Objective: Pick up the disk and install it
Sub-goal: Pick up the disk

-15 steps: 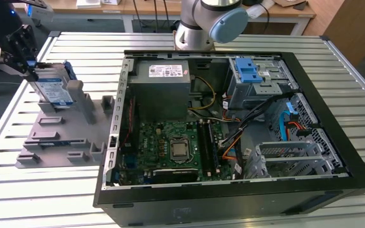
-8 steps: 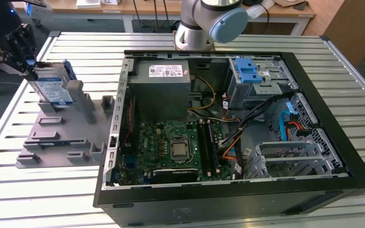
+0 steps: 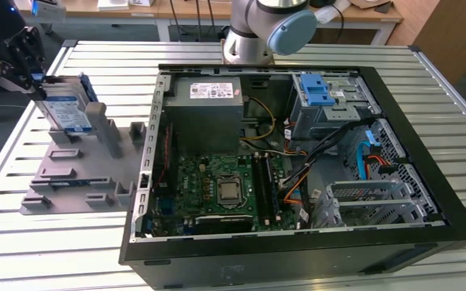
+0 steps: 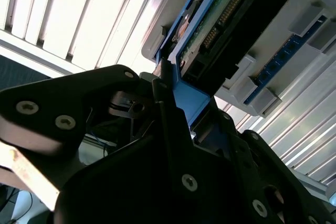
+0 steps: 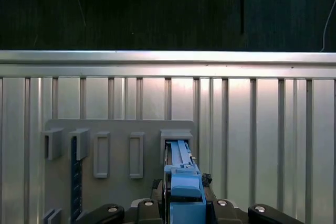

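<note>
gripper closed on my disk's blue carrier end | disk on edge in grey rack slot | rack on worktop, beside open computer case

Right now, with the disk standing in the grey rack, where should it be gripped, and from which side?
Grip the blue carrier bracket at its free upper end, coming from the exterior view's left. The disk stands on edge in the grey rack, lower edge slotted; the gripper is closed on that end.
</note>
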Controlling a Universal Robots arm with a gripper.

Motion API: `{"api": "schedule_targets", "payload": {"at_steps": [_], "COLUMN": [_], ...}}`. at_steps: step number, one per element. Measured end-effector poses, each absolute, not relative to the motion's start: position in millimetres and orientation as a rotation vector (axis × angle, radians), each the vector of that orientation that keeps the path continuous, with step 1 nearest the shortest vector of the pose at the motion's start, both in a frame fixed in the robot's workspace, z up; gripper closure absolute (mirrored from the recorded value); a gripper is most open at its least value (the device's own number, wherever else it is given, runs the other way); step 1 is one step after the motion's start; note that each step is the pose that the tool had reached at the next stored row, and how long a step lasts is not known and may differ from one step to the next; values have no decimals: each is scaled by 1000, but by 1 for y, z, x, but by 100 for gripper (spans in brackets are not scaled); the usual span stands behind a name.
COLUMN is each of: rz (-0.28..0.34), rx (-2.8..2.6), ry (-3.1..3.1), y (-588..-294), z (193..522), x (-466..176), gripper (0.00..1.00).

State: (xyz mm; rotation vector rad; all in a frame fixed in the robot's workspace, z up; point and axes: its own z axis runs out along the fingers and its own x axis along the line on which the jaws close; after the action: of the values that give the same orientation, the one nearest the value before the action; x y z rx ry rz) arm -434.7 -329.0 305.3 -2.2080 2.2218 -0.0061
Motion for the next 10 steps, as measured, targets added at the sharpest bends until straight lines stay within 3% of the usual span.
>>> {"api": "schedule_targets", "payload": {"at_steps": [10], "rz": [-6], "rx": [-2208], "ry": [2222], "y": [-329], "z": [317], "x": [-435], "gripper": [64]}}
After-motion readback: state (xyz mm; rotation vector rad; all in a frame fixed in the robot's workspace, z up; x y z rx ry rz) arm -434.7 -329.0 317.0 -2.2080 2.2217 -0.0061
